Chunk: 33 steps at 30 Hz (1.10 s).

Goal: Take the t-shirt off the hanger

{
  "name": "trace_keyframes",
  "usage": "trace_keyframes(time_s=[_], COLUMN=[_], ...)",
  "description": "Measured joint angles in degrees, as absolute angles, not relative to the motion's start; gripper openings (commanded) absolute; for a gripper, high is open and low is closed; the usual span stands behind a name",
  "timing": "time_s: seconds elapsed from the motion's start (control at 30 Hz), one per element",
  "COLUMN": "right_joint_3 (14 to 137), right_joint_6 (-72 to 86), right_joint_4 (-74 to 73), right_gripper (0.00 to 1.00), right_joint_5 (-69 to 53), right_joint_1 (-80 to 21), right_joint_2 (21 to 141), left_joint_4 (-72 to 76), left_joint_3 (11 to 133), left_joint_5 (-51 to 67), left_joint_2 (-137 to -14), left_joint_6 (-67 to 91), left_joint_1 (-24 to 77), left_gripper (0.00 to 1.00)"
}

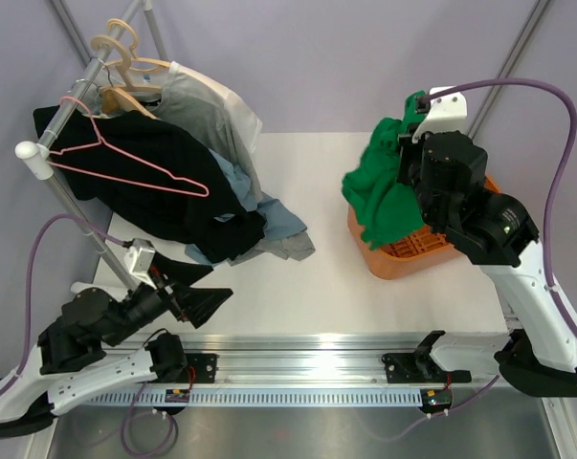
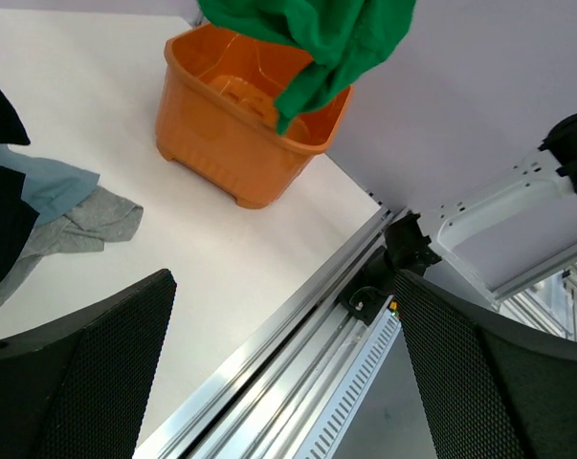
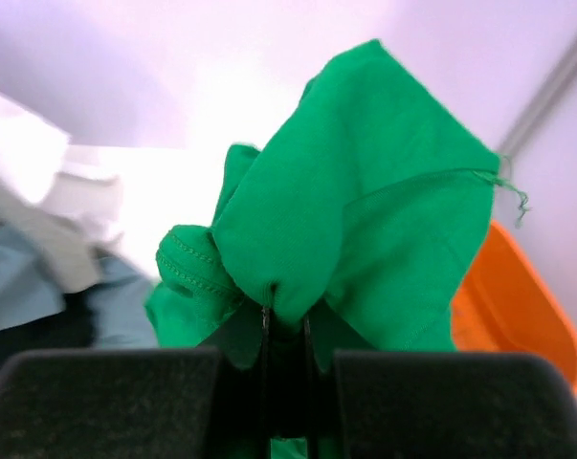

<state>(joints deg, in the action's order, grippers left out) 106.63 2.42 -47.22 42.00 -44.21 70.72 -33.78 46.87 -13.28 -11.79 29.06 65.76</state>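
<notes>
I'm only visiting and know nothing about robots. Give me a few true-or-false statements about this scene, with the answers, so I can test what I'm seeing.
1. The bright green cotton t-shirt is pinched in the right gripper. True.
2. The thin pink wire hanger is inside the t-shirt. False: it hangs bare on the clothes rail, in front of a black shirt.
3. The left gripper is shut on a grey cloth. False: it is open and holds nothing.
4. The t-shirt hangs over the orange plastic basket. True.
</notes>
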Motion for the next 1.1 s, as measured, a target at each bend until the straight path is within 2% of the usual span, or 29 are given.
trace_keyframes(time_s=[0.27,0.43,0.63,0.93,1.1], right_joint_3=[90.45,83.57,76.73,71.24,67.61], right_joint_6=[1.10,3.64,6.50,17.65,21.78], right_joint_4=[-40.25,-36.16,-29.08,-29.36,-29.89], right_gripper=[0.00,0.00,0.00,0.00,0.14], right_joint_5=[45.67,47.90,50.85,50.94,49.91], right_joint_1=[-32.47,-29.54,-26.52,-15.40,-14.02], right_joint_2=[65.25,62.67,62.96,69.65,70.39], left_joint_4=[-31.35,-29.41,-28.29,-26.24,-24.99], left_joint_3=[43.44,42.57,42.35,40.36,40.01], left_joint_5=[-12.88,-12.86,-14.00,-19.29,-21.17], left_joint_2=[-16.29,-19.07,-21.82,-22.96,-24.99], left_joint_6=[29.85,29.87,30.15,30.79,30.94], left_joint_1=[65.76,65.76,65.73,65.76,65.73], left_gripper=[0.99,0.99,0.99,0.99,0.99])
